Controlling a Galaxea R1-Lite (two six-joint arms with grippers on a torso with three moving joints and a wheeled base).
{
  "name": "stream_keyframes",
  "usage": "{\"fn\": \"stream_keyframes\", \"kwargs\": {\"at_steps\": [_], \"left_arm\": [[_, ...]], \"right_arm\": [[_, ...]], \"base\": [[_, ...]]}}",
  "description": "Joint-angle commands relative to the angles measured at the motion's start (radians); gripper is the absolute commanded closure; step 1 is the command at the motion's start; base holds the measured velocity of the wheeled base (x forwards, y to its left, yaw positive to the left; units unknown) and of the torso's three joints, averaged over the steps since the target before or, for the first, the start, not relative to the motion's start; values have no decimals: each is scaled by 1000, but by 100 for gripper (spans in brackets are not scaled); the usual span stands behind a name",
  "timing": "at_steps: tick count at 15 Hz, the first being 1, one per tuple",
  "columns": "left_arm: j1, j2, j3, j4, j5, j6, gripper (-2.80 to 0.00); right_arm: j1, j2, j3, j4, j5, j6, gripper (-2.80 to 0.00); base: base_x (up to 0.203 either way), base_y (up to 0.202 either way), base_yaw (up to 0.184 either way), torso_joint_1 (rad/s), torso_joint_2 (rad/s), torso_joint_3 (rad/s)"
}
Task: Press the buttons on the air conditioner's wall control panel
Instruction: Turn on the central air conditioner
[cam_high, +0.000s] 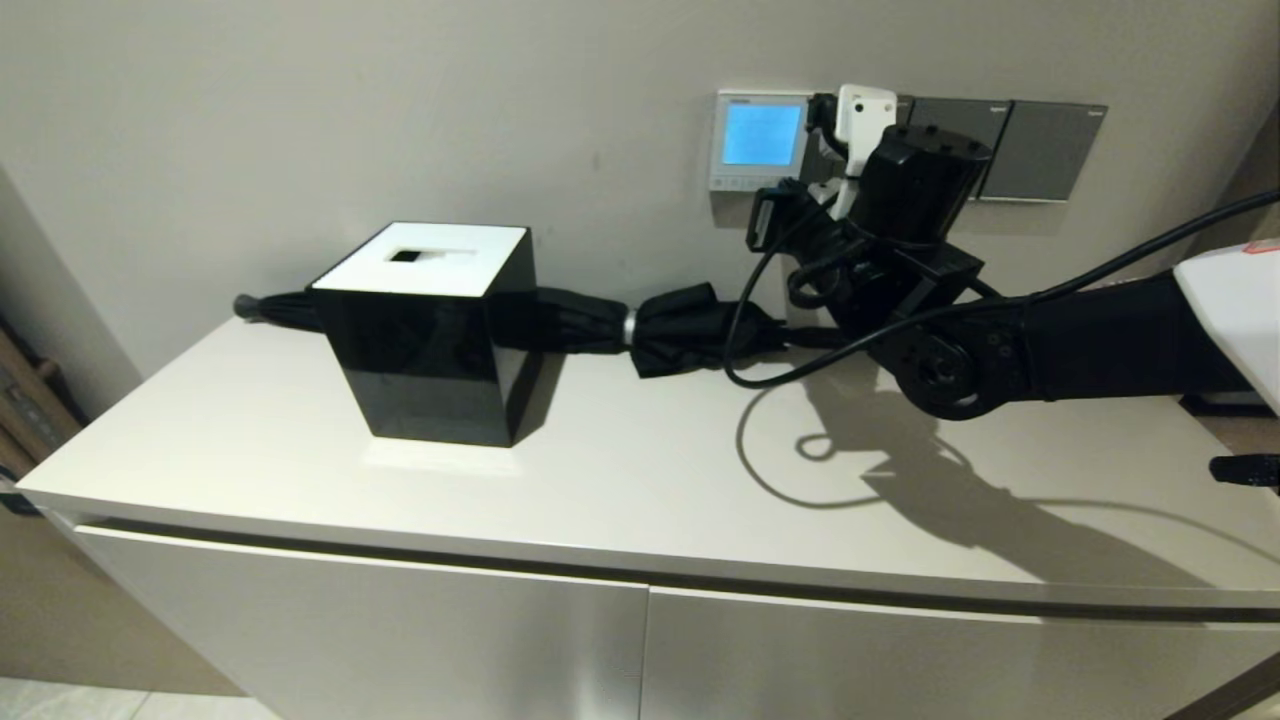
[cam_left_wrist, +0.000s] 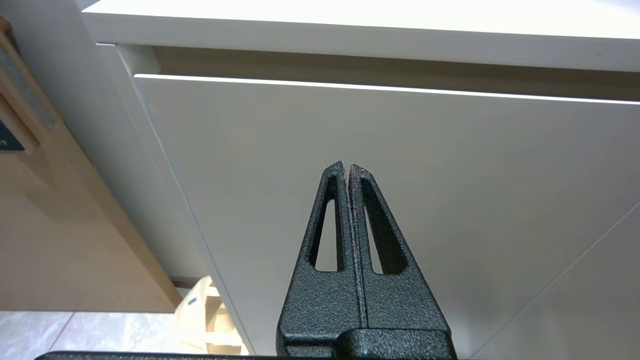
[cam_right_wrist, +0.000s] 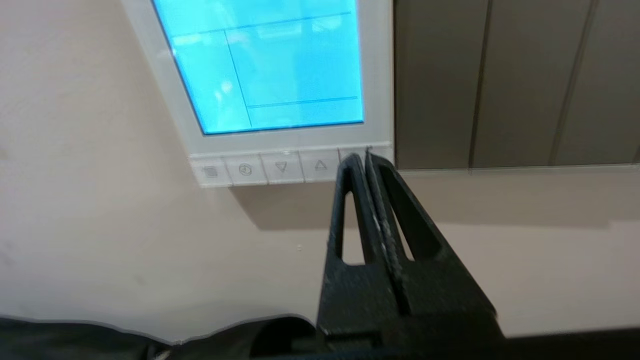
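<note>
Right gripper (cam_right_wrist: 361, 159), jaws clenched, tip at end button of pale grey button row (cam_right_wrist: 280, 169) under white-framed, blue-lit wall control panel (cam_right_wrist: 270, 65); risk: sideways slip presses neighbouring arrow; left gripper (cam_left_wrist: 348, 170) parked, clenched.

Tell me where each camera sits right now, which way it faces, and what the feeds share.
Head: up on the robot, facing forward and down at the cabinet, tissue box, folded umbrella and lit control panel; right arm in view.
Left wrist: low, facing the cabinet front; shut left gripper in view.
Right wrist: close to the wall; shut right gripper at the buttons.
Shared: head and right wrist both show panel and switch plates.
</note>
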Motion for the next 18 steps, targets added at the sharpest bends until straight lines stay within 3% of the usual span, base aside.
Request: {"fn": "stream_keyframes", "kwargs": {"at_steps": [1,18], "left_arm": [[0,2,0,1,0,0,0],[0,0,0,1,0,0,0]], "right_arm": [[5,-39,23,-8,-2,-2,0],[-4,13,4,-26,1,-14,0]], "base": [[0,0,0,0,0,0],[0,0,0,0,0,0]]}}
